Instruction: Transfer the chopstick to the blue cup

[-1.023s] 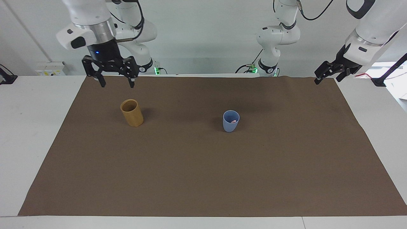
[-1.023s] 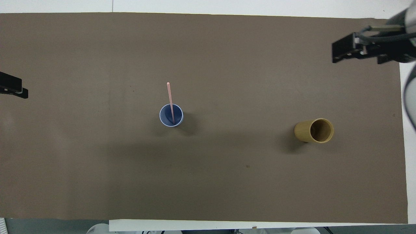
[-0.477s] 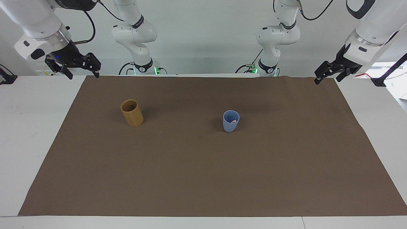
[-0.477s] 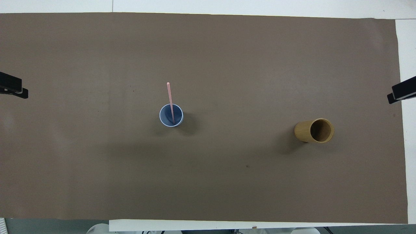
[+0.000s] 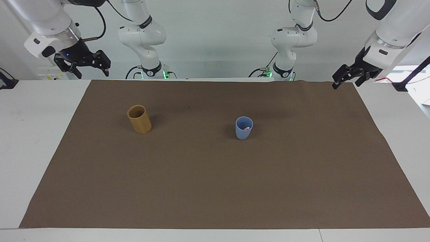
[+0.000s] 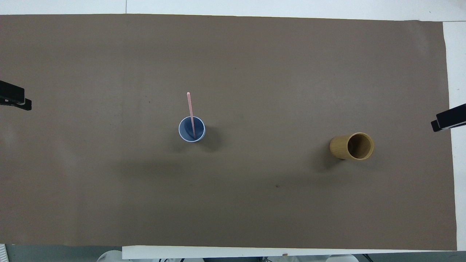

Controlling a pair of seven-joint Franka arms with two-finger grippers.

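The blue cup point(image 5: 244, 129) point(image 6: 192, 129) stands upright near the middle of the brown mat. A thin pink chopstick point(image 6: 190, 109) stands in it; in the facing view only its pink end point(image 5: 247, 128) shows inside the rim. My right gripper point(image 5: 93, 72) hangs open and holding nothing over the middle of the mat's edge at the right arm's end of the table. At the left arm's end, my left gripper point(image 5: 346, 84) waits open with nothing in it above the middle of the mat's opposite edge. Neither gripper is close to the cup.
A taller tan cylindrical cup point(image 5: 139, 119) point(image 6: 352, 146) stands on the mat toward the right arm's end, with nothing visible inside it. The brown mat point(image 5: 215, 188) covers most of the white table.
My right gripper has swung away from above the mat near the tan cup, out to the middle of the mat's edge at its own end of the table. The left arm, both cups and the chopstick have not moved.
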